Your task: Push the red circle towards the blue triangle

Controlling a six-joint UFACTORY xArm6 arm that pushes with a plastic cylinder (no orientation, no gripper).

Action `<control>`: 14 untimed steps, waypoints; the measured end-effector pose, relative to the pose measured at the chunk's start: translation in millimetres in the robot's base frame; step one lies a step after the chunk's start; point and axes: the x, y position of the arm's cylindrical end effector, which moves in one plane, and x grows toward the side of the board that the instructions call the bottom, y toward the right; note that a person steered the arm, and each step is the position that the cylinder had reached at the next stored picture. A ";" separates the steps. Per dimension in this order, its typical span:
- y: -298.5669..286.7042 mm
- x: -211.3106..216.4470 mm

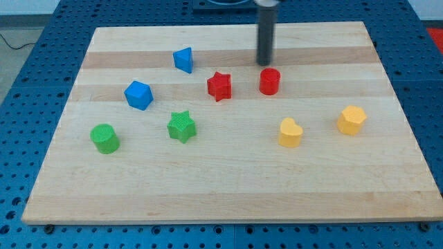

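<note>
The red circle (270, 81) stands on the wooden board, right of centre in the upper half. The blue triangle (183, 59) stands further to the view's left and a little higher. A red star (219, 86) lies between them, slightly lower. My tip (264, 63) is just above the red circle in the view, close to its top edge, with the dark rod rising out of the view's top.
A blue cube (138, 95), a green star (182, 127) and a green cylinder (104, 138) stand on the left half. A yellow heart (290, 132) and a yellow hexagon (351, 120) stand at lower right. The board (221, 200) sits on a blue perforated table.
</note>
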 end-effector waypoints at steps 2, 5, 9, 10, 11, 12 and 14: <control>49.7 70.1; -62.2 68.8; -91.2 42.0; -131.2 70.2; -147.1 88.4; -128.9 88.4; -124.1 134.5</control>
